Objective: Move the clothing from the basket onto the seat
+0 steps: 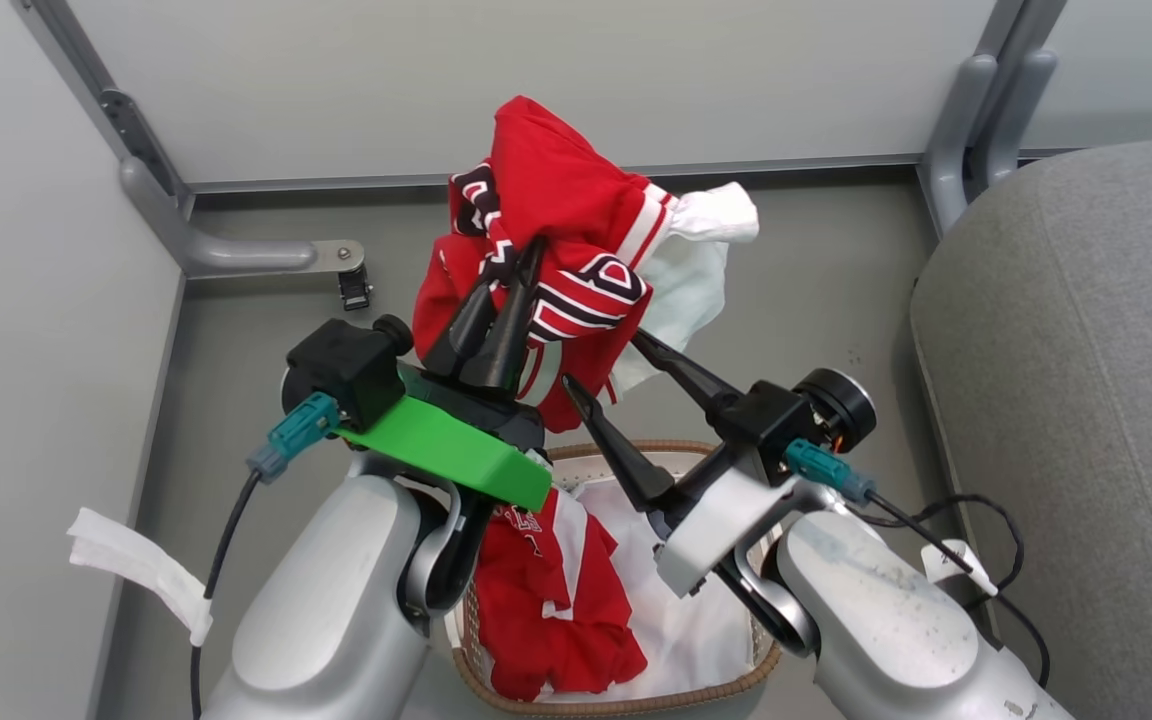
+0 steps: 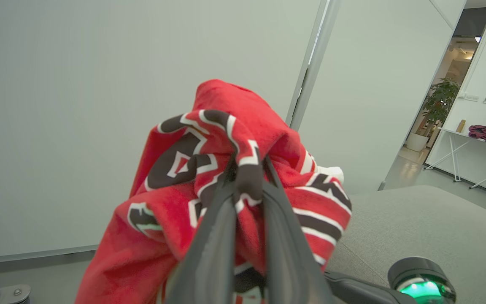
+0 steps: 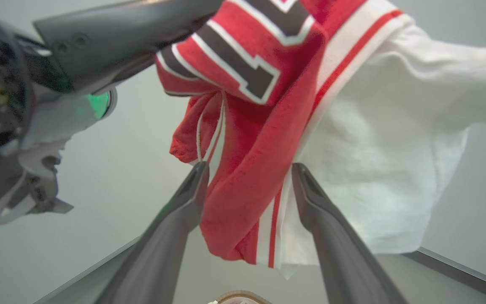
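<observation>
1. The two long dark fingers of my left gripper are pressed together on a bunched fold of a red sports jersey with white stripe trim and navy-and-white lettering. The pinch sits on a ridge of cloth, so the rest drapes down on both sides and hangs as one bundle.
2. The fingers of my right gripper stand wide apart and clamp nothing. They sit just below the left one, and the lower edge of the jersey falls between them. I judge this is a ready position for a second hold, so the hem does not trail.
3. A piece of white cloth hangs at the right side of the bundle. I cannot tell whether it belongs to the jersey.
4. The held jersey hangs in the air above the oval white perforated plastic laundry basket with a brown woven rim, clear of that rim. The basket lies under my forearms. In it a second red jersey rests on a plain white lining sheet.
5. The large rounded grey fabric cushion seat is to my right, well apart from the bundle. I judge the lift is done, the carry across remains, and one more garment waits after it.
</observation>
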Motion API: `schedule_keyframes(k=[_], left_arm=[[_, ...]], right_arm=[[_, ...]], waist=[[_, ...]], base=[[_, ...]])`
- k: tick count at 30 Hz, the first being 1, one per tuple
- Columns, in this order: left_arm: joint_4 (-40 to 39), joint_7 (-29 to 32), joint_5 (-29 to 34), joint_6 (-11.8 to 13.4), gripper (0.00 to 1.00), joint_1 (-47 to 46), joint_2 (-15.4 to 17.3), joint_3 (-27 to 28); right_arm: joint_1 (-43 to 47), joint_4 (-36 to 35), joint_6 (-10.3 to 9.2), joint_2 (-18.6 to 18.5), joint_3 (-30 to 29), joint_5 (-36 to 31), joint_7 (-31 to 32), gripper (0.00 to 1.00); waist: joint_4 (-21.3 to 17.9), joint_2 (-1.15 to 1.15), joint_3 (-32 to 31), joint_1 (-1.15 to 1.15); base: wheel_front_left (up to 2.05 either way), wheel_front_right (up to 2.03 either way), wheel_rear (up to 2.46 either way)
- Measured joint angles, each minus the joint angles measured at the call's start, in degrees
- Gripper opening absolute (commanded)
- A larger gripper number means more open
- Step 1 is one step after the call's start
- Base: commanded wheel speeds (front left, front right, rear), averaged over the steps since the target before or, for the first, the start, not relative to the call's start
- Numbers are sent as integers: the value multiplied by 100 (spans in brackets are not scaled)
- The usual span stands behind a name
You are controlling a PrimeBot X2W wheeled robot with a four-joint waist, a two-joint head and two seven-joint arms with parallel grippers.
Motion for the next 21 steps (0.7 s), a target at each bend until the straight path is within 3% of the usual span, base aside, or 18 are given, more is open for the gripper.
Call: schedule_keyframes(k=[14,16,17,21], left_arm=[[62,1,-202,0,0,-3,-112,-471],[83,1,-204,0,0,-4,-126,-528],[99,0,-214,0,0,-4,-127,-526],[163,1,-227,0,0,-4,-129,-477]], right_arm=[[-591,402,0,-2,156,435,0,100],[-596,442,0,0,131,513,0,15],[-596,466,0,0,120,535,0,0],[-580,536,0,2,80,548,0,0]], waist=[[357,0,48,0],[406,0,52,0],[430,0,54,0],[460,0,59,0]], base=[[0,0,0],[0,0,0],[0,0,0],[0,0,0]])
